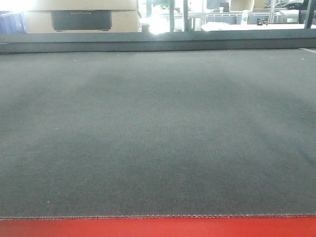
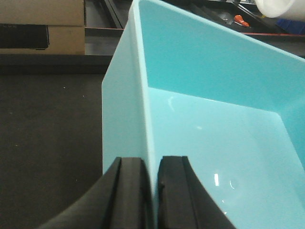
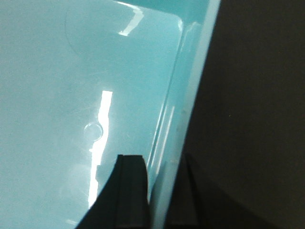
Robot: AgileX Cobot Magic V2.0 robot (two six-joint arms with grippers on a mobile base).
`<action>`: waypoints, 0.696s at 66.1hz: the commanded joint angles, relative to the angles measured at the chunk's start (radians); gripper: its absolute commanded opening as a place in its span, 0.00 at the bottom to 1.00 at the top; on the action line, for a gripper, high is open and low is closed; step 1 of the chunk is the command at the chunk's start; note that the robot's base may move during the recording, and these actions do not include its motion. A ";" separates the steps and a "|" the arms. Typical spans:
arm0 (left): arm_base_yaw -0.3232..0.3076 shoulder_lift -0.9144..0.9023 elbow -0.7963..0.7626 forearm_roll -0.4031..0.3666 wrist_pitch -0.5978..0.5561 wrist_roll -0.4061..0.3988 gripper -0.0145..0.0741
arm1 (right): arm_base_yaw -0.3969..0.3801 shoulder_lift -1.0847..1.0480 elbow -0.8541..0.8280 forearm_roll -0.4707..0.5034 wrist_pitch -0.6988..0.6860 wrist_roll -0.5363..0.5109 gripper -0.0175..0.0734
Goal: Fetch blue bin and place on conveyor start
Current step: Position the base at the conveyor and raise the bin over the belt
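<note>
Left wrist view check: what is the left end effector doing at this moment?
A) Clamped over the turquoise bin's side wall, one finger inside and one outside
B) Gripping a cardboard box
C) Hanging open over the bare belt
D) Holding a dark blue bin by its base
A: the left end effector straddles the upright wall of the blue bin, closed against it from both sides.

1. The conveyor start (image 1: 158, 133) is dark grey with a fine woven pattern; its near edge strip (image 1: 158, 227) is bright red.
2. The blue bin (image 2: 214, 95) is plain pale turquoise with white glints on its floor.
3. The jaws of the left gripper (image 2: 151, 167) and the right gripper (image 3: 158, 164) are black.
4. The far cardboard box (image 1: 123, 19) is tan with a black panel.
5. At the far right are a white container (image 2: 279, 7) and a small orange object (image 2: 241, 20).
</note>
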 commanded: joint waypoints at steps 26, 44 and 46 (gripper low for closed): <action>0.002 -0.021 -0.011 -0.006 -0.068 -0.004 0.04 | -0.006 -0.009 -0.006 -0.037 -0.026 -0.030 0.02; 0.002 -0.023 -0.011 -0.013 0.049 -0.004 0.04 | -0.006 -0.019 -0.025 -0.037 0.024 -0.030 0.02; 0.002 -0.023 -0.011 -0.013 0.098 -0.004 0.04 | -0.006 -0.025 -0.030 -0.037 0.046 -0.030 0.02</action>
